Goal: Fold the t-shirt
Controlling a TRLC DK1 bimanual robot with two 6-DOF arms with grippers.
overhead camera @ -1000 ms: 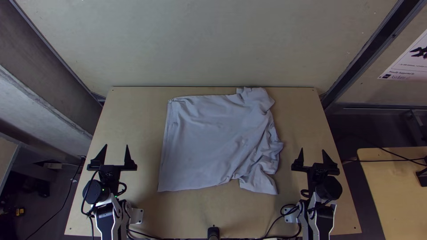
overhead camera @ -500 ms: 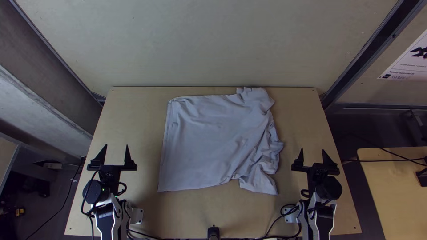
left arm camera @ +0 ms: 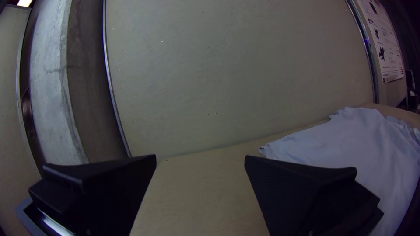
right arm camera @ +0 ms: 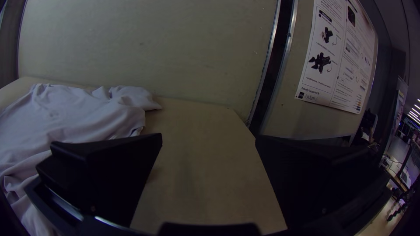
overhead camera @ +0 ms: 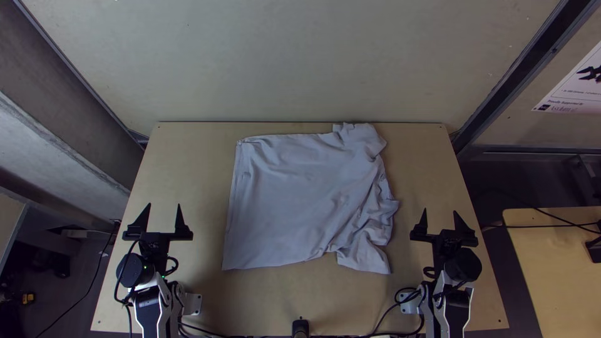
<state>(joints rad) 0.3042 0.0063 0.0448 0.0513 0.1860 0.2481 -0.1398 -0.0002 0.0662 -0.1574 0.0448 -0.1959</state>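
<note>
The pale t-shirt (overhead camera: 294, 200) lies mostly spread in the middle of the table, its left part fairly flat, its right part rumpled and bunched. Left of the shirt, my left gripper (overhead camera: 164, 216) stands open, apart from the cloth. On the other side my right gripper (overhead camera: 439, 220) is also open, clear of the shirt's rumpled edge. In the left wrist view, the left gripper (left arm camera: 200, 161) has nothing between its fingers, and the shirt (left arm camera: 350, 148) lies beyond one finger. The right wrist view has the right gripper (right arm camera: 209, 139) with bare table between its fingers and the shirt (right arm camera: 74, 113) to one side.
The wooden table (overhead camera: 194, 163) has bare strips on both sides of the shirt and in front of it. A wall panel (overhead camera: 300, 62) rises behind the far edge. Black cables (overhead camera: 382, 316) run along the near edge, where a small dark post (overhead camera: 300, 327) stands between the arms.
</note>
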